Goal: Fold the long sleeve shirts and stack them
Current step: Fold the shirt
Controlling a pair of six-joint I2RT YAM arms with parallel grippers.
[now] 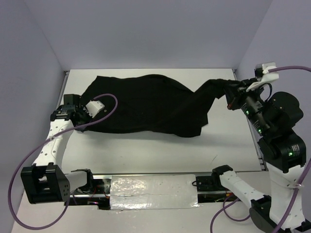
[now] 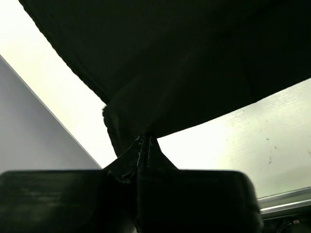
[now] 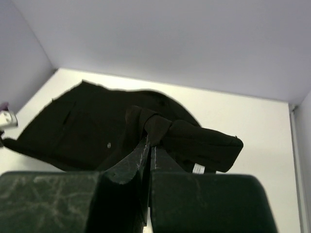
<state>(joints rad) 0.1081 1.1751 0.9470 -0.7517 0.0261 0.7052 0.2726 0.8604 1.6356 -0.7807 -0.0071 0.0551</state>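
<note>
A black long sleeve shirt (image 1: pixel 150 109) lies spread across the far half of the table, stretched between both arms. My left gripper (image 1: pixel 77 116) is shut on its left edge; in the left wrist view the fabric (image 2: pixel 184 68) hangs over the pinched fingertips (image 2: pixel 146 141). My right gripper (image 1: pixel 232 93) is shut on the shirt's right end, lifted above the table. In the right wrist view the cloth (image 3: pixel 87 126) bunches at the jaws (image 3: pixel 149 141), with a folded flap (image 3: pixel 204 145) and a small white tag (image 3: pixel 198 168) to the right.
White table (image 1: pixel 160 155) with grey walls close on the left, right and back. A strip of silver tape (image 1: pixel 153 191) runs along the near edge between the arm bases. Purple cables (image 1: pixel 19 170) loop beside both arms.
</note>
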